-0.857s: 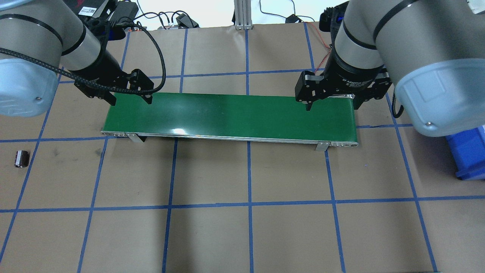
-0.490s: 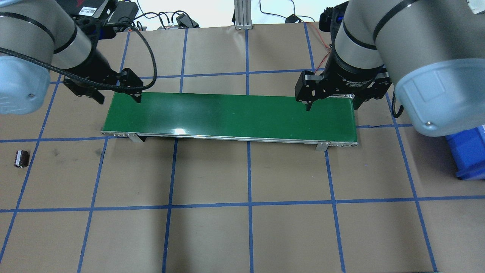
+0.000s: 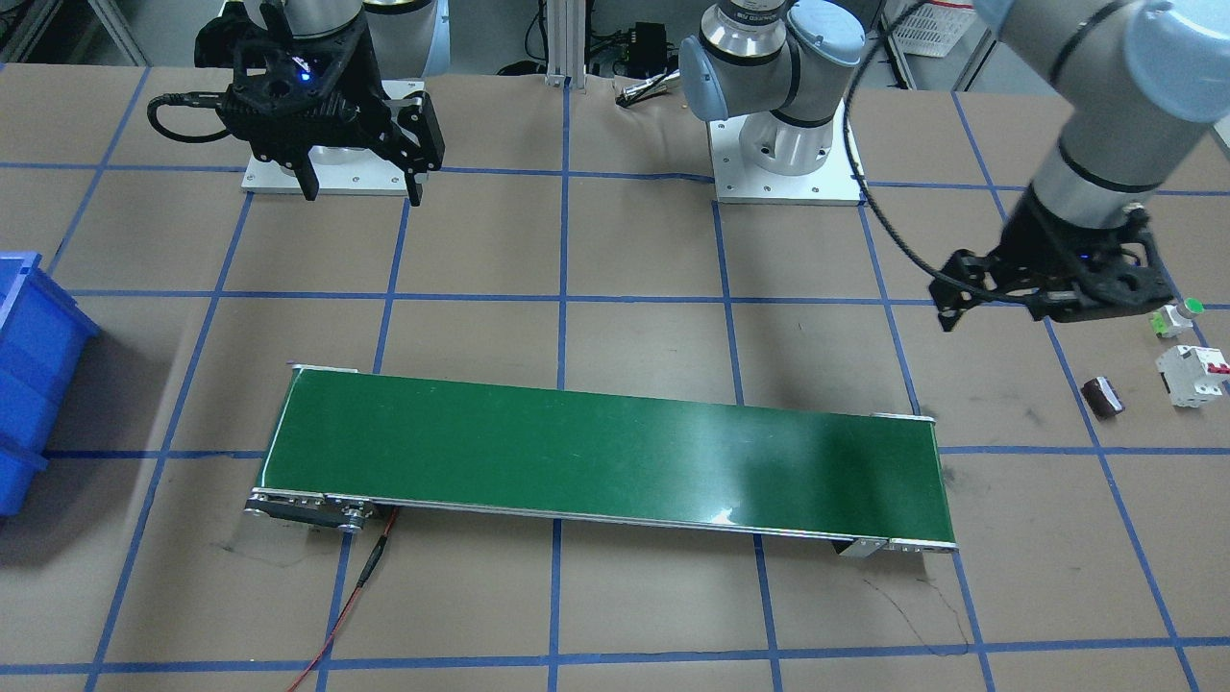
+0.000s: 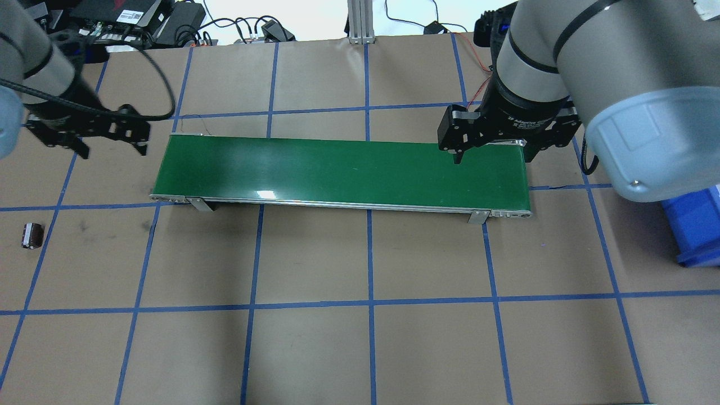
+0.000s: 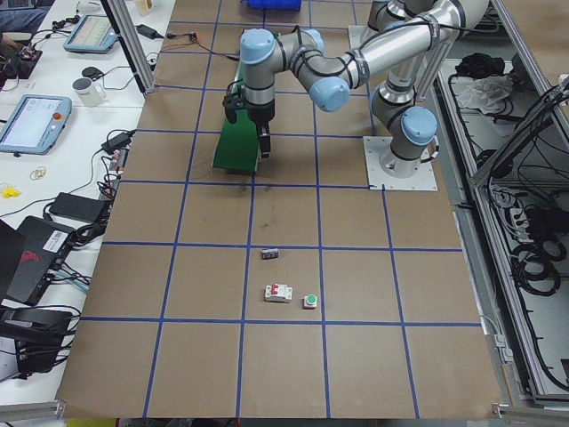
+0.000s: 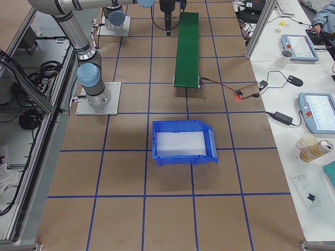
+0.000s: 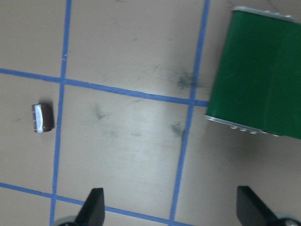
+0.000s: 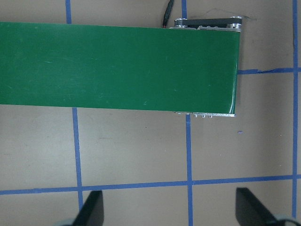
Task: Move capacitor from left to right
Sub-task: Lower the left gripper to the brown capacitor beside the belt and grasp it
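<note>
1. Approach step, I judge: the left gripper (image 4: 114, 152), spread and empty, is hovering off the conveyor's (image 4: 343, 169) left end, with the capacitor (image 4: 32, 235) lying farther out from that end.
2. Next, it needs centring over the capacitor, then lowering.
3. The right gripper (image 4: 493, 158) is waiting, spread and empty, over the conveyor's right end.
4. The front-facing view is showing a white breaker (image 3: 1192, 375) that the overhead view is missing.

Brown blue-taped table (image 4: 427, 349), green conveyor (image 4: 343, 169), capacitor (image 4: 32, 235), white breaker (image 3: 1192, 375), green-capped part (image 3: 1177, 318), blue bin (image 6: 183, 142)
</note>
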### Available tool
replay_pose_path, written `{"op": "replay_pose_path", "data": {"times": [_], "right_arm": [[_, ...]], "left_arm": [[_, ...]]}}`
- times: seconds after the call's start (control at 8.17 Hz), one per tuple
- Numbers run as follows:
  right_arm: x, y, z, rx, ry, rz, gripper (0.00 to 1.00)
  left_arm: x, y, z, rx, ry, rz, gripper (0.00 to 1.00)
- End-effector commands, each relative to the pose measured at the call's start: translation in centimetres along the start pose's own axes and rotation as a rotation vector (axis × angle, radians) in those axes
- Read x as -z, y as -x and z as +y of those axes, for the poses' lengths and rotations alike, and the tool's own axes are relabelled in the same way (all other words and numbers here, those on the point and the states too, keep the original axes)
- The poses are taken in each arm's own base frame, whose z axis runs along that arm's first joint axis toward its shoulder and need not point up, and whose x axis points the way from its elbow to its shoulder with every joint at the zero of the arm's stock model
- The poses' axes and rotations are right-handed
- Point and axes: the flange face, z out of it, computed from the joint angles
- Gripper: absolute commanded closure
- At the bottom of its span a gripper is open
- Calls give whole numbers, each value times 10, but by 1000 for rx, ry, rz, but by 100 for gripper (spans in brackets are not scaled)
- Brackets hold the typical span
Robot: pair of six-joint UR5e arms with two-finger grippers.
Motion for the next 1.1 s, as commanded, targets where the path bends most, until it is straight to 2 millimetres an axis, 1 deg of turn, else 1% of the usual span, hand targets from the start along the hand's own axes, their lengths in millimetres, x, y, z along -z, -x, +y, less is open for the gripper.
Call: {"op": "replay_pose_path", "data": {"times": [0.0, 0.12, 0.24, 0.37, 0.49, 0.61, 0.73, 0.86, 0.98], "right_arm": [[0, 0, 0, 0, 0, 1, 0], [0, 0, 0, 0, 0, 1, 0], [0, 0, 0, 0, 0, 1, 0], [0, 0, 0, 0, 1, 0, 0], [0, 0, 0, 0, 1, 0, 0], [0, 0, 1, 0, 2, 0, 0], [0, 0, 0, 0, 1, 0, 0], [1, 0, 1, 2, -1, -1, 0], [1, 0, 1, 2, -1, -1, 0]], "left_arm": [[-82, 135, -29, 185, -41, 41, 0], [-127, 180, -34, 211, -47, 48, 0], [-164, 206, -37, 248, -37, 54, 0], [-186, 211, -40, 272, -24, 58, 0], [-203, 210, -42, 377, 3, 73, 0], [-207, 210, -42, 452, 13, 73, 0], [-218, 210, -42, 456, 30, 77, 0], [-237, 210, -44, 455, 58, 89, 2], [-246, 209, -44, 449, 74, 90, 4]]}}
